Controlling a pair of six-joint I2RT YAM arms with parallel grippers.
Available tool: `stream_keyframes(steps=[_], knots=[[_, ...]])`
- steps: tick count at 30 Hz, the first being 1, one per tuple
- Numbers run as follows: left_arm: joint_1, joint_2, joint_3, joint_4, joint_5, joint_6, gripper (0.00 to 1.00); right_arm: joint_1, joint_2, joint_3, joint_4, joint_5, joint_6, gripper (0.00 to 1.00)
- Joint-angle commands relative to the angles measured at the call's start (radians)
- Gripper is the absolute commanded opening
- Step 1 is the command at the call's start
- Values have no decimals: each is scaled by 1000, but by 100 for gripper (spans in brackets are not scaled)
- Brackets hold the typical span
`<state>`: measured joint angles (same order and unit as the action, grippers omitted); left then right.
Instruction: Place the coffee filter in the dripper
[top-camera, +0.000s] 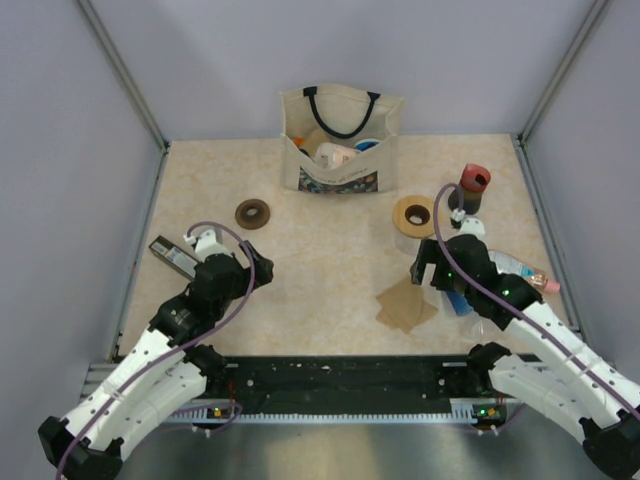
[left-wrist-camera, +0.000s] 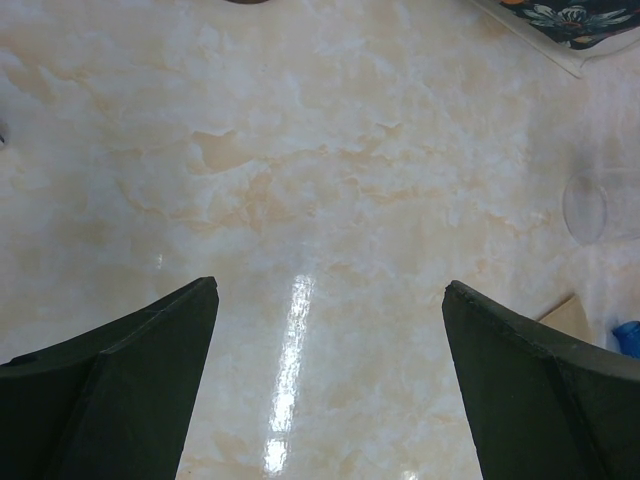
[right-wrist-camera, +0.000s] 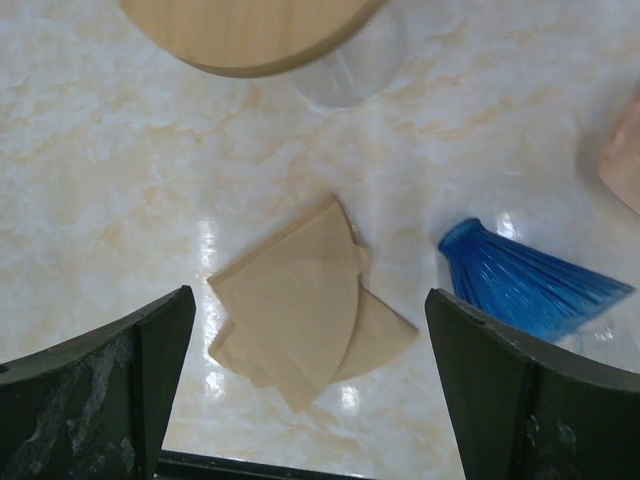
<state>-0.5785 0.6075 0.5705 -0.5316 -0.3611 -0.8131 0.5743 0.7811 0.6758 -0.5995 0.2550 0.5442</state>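
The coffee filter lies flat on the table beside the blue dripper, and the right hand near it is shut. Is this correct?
Not quite. The right hand is open, not shut: the right wrist view shows its fingers wide apart. The rest holds: the coffee filter lies flat on the table beside the blue dripper.

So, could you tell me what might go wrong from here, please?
1. The coffee filter lies flat on the glossy table, so the open right end effector may slide over or crumple it.
2. It looks layered; several sheets could lift together.
3. The dripper seems to lie on its side, so it may roll.
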Motion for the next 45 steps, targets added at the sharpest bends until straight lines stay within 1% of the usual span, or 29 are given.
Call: stream_keyframes(steps=[1, 3, 6, 8, 10, 12, 16, 18, 20, 23, 27, 29, 32, 34, 38, 42, 43, 45], knots=[[-1, 17, 34, 22, -6, -3, 99, 12, -34, 93, -230, 167, 160, 98], [-3, 23, 31, 30, -3, 0, 99, 10, -42, 131, -325, 202, 218, 98], [-1, 34, 25, 47, 10, 3, 99, 10, -51, 179, -454, 211, 290, 99], [-1, 38, 23, 62, 27, 8, 99, 7, -52, 180, -511, 249, 333, 99], [-1, 44, 25, 84, 42, 12, 99, -5, -57, 151, -522, 251, 342, 99], [-3, 52, 23, 99, 51, 18, 99, -31, -59, 113, -493, 224, 349, 99], [-1, 70, 28, 111, 66, 22, 99, -123, -48, 22, -360, 115, 306, 99], [-1, 74, 28, 119, 76, 19, 99, -166, -51, -19, -298, 115, 304, 98], [-1, 77, 22, 131, 86, 15, 99, -194, -57, -62, -220, 118, 309, 95], [-1, 80, 19, 137, 94, 8, 99, -195, -72, -136, -94, 128, 316, 87], [-1, 83, 22, 140, 106, 3, 99, -197, -74, -222, 29, 125, 347, 75], [-1, 81, 26, 143, 117, 3, 99, -197, -75, -246, 40, 153, 370, 72], [-1, 78, 28, 143, 120, 5, 99, -197, -89, -281, 52, 197, 401, 63], [-1, 77, 26, 143, 119, 3, 99, -197, -118, -311, 85, 204, 407, 51], [-3, 77, 25, 144, 126, 0, 99, -197, -173, -335, 95, 207, 398, 31], [-1, 75, 23, 142, 128, -1, 99, -197, -212, -285, 44, 214, 315, 10], [-1, 75, 23, 143, 126, -1, 99, -197, -217, -257, 35, 204, 281, 1], [-1, 77, 25, 148, 128, -1, 99, -197, -207, -187, 5, 165, 205, 0]])
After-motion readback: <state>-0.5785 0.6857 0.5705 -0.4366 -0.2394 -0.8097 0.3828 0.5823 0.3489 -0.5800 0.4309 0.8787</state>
